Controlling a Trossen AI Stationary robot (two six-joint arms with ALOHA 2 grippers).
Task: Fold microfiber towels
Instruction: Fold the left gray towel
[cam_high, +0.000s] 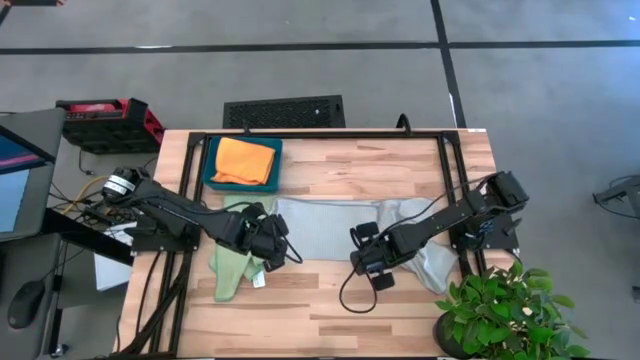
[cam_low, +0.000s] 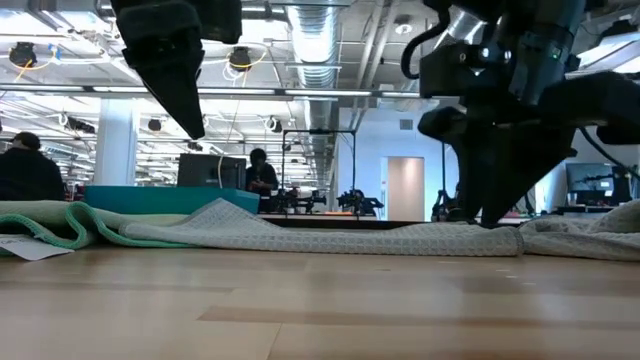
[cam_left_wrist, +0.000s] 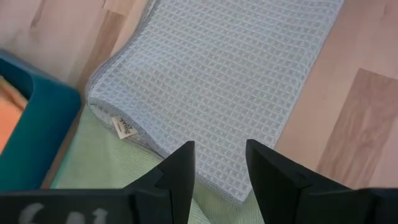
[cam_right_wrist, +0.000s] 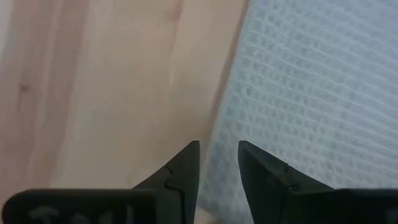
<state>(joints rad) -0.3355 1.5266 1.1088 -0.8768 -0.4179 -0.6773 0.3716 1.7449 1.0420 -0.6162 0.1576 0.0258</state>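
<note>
A pale grey towel (cam_high: 325, 228) lies spread flat in the middle of the table; its left end lies over a light green towel (cam_high: 232, 268). A second grey towel (cam_high: 432, 262) lies bunched at the right. An orange towel (cam_high: 246, 160) lies folded in the teal tray (cam_high: 210, 172). My left gripper (cam_high: 278, 243) is open, raised above the grey towel's left near corner (cam_left_wrist: 217, 186); the low view shows it clear of the cloth (cam_low: 190, 110). My right gripper (cam_high: 362, 250) is open and low at the grey towel's near edge (cam_right_wrist: 219, 152). My right gripper points down with its open fingers on either side of the grey towel's near edge (cam_right_wrist: 214, 143), close to the towel's right end. In the low view its tips (cam_low: 492, 215) reach down to the cloth. Whether they touch it, I cannot tell.
A potted plant (cam_high: 500, 310) stands at the table's near right corner. A black frame rail (cam_high: 330, 133) runs along the far edge and down both sides. Bare wood (cam_high: 320, 310) lies along the near side. People show in the room beyond the table (cam_low: 260, 170).
</note>
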